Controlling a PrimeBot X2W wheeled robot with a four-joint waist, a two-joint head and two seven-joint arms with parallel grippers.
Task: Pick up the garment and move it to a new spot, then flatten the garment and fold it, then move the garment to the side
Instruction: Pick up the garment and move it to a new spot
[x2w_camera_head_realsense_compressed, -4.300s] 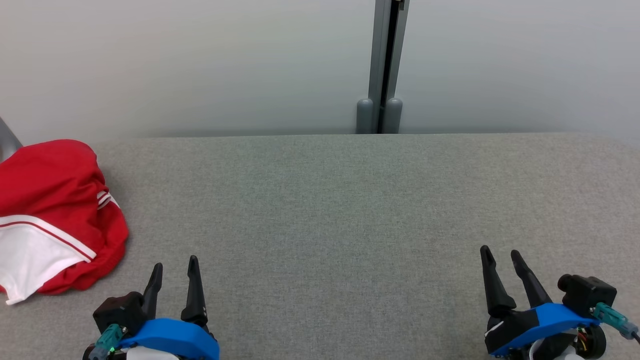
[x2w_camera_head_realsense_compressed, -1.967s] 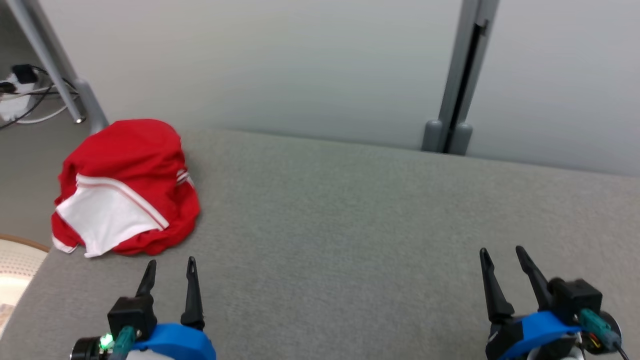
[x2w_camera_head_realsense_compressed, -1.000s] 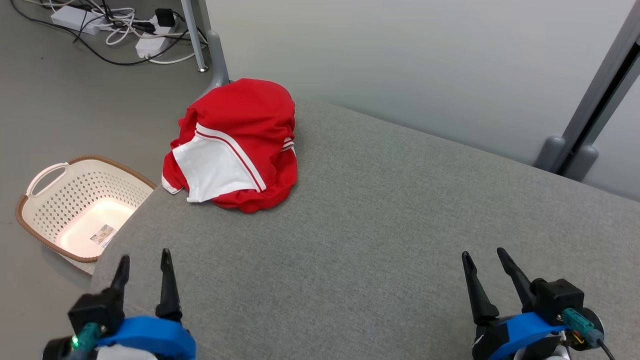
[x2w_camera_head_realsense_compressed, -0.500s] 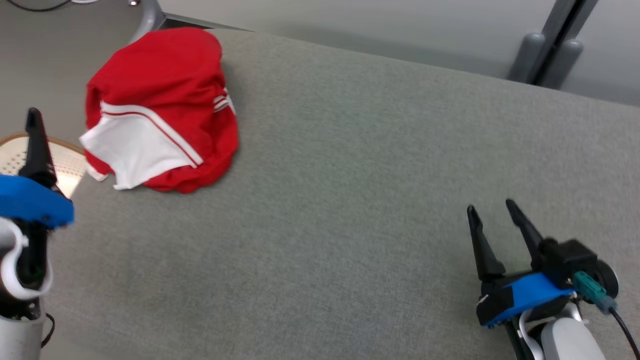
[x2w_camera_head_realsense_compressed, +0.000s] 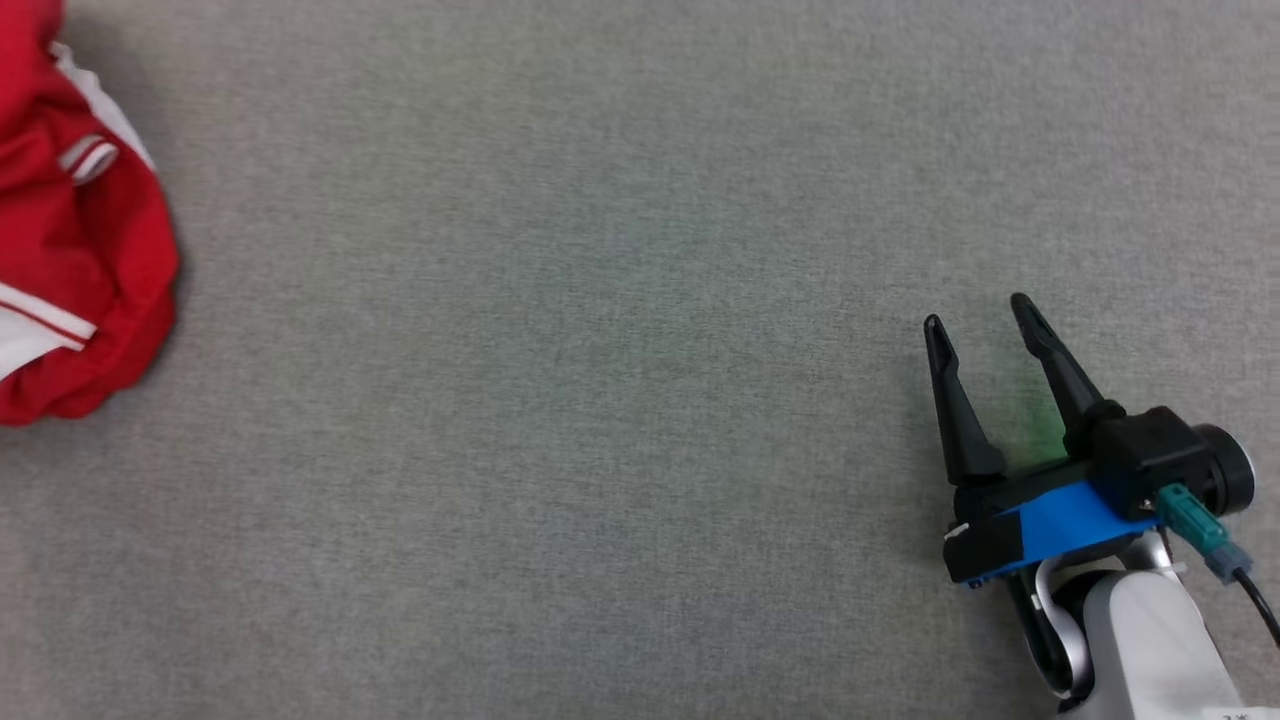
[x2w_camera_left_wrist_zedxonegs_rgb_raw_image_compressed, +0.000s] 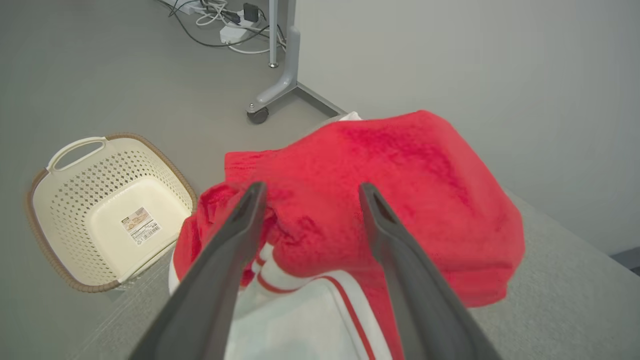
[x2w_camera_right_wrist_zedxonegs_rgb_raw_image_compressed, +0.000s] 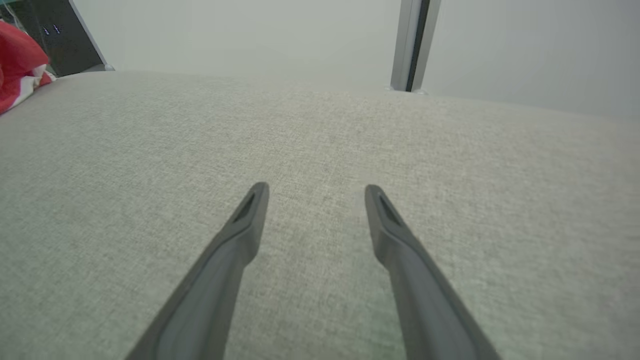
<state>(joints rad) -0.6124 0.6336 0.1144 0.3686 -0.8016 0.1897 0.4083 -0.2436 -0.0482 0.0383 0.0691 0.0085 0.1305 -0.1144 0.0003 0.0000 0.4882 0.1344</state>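
surface: grey fabric desk (x2w_camera_head_realsense_compressed: 600, 400) | garment (x2w_camera_left_wrist_zedxonegs_rgb_raw_image_compressed: 400, 190): red-white, bunched at the desk's left corner, basket (x2w_camera_left_wrist_zedxonegs_rgb_raw_image_compressed: 70, 200) on floor beside | left claw (x2w_camera_left_wrist_zedxonegs_rgb_raw_image_compressed: 311, 189): spread, tips over the heap, likely lining up the pickup | right claw (x2w_camera_head_realsense_compressed: 977, 310): spread, idle over bare desk, well apart from garment

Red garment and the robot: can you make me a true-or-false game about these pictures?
1. The red and white garment lies bunched up on the grey surface. True.
2. The left end effector is shut on the garment. False: its fingers are spread apart, pointing at the garment.
3. The basket on the floor has clothes in it. False: it holds no clothes, just a label on its bottom.
4. The right end effector is open over bare grey surface. True.
5. The right end effector touches the garment. False: the garment is far off to its left.
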